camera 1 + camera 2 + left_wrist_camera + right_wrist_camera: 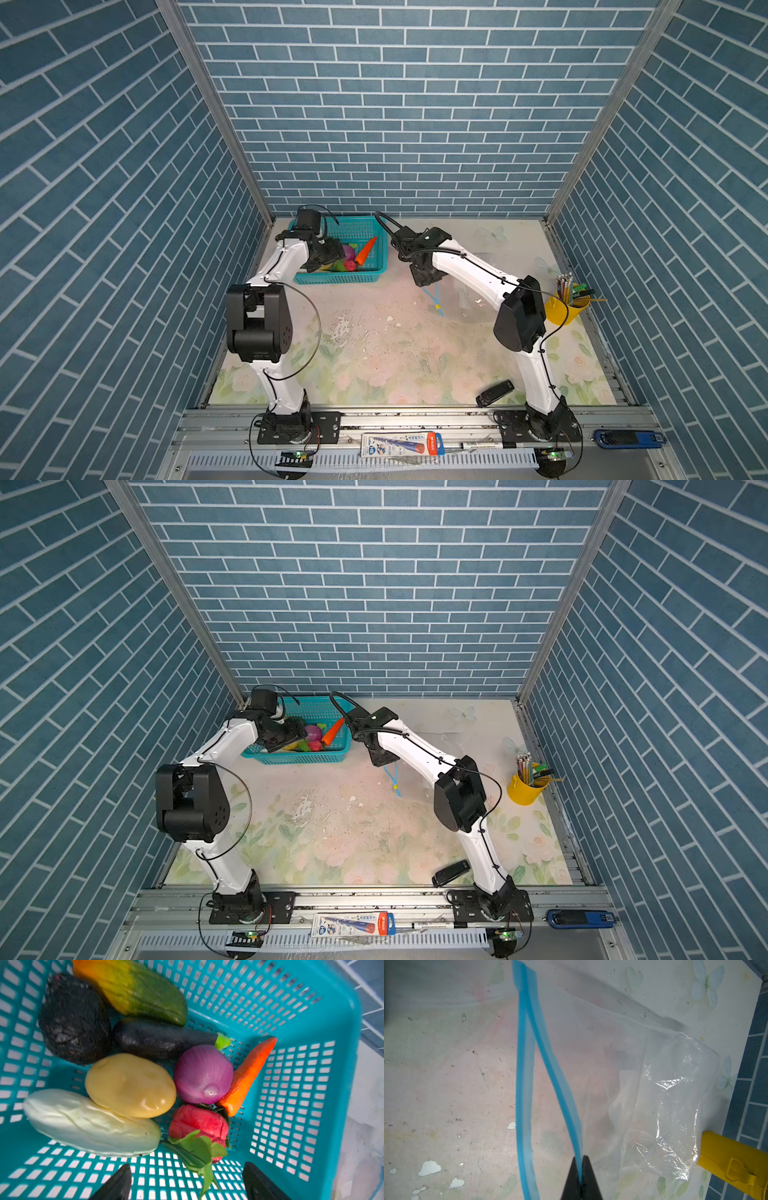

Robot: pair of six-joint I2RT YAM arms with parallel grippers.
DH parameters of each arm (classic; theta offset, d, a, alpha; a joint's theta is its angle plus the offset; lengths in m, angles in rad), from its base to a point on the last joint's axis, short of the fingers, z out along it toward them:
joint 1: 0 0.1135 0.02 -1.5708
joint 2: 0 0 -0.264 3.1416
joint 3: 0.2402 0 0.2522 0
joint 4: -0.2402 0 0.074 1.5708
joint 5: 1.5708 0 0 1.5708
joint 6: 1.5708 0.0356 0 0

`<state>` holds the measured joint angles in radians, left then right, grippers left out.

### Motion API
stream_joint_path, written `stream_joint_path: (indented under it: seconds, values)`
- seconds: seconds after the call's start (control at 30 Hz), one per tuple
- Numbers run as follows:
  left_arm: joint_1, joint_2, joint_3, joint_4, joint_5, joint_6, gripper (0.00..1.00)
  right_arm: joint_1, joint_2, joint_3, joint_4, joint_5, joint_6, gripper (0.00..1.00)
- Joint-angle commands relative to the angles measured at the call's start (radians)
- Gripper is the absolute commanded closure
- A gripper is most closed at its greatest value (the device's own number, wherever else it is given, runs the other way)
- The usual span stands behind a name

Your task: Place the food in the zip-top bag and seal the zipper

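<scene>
Left hand [188, 1180] hangs spread wide above the food [131, 1084] in teal basket [301, 1105]. Right hand [581, 1169] is clamped on the zipper [524, 1084]; zip-top bag [670, 1095] lies on surface [446, 1084], mouth parted. Advise: close squarely on one piece; hold mouth up.

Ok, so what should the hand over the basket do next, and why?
Probably the left gripper should drop a little and close on the red toy vegetable. Its jaws stand open and empty over the teal basket, with that toy's green leaves right between them, and the right gripper is shut on the zipper, holding the mouth of the zip-top bag open.
</scene>
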<state>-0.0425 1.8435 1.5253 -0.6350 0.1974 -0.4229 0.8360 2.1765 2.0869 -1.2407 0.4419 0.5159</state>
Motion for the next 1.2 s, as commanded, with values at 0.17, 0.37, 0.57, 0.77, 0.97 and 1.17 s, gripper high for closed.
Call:
stream_joint_path:
  seconds: [0.17, 0.37, 0.57, 0.77, 0.97, 1.17]
  values:
    - [-0.033, 0.171, 0.223, -0.093, -0.071, 0.039, 0.14, 0.005, 0.006, 0.076, -0.022, -0.006, -0.011, 1.00]
    - [-0.046, 0.270, 0.330, -0.146, -0.088, 0.048, 0.14, 0.000, 0.009, 0.082, -0.023, -0.006, -0.014, 1.00]
    - [-0.048, 0.312, 0.365, -0.146, -0.086, 0.032, 0.14, -0.003, 0.010, 0.086, -0.027, -0.008, -0.016, 1.00]
    - [-0.068, 0.381, 0.438, -0.164, -0.076, 0.026, 0.17, -0.004, 0.054, 0.112, -0.036, -0.018, -0.023, 1.00]
    - [-0.074, 0.437, 0.496, -0.198, -0.080, 0.028, 0.19, -0.003, 0.060, 0.119, -0.045, -0.008, -0.027, 1.00]
    - [-0.074, 0.462, 0.510, -0.207, -0.090, 0.030, 0.19, -0.004, 0.060, 0.112, -0.048, -0.006, -0.024, 1.00]
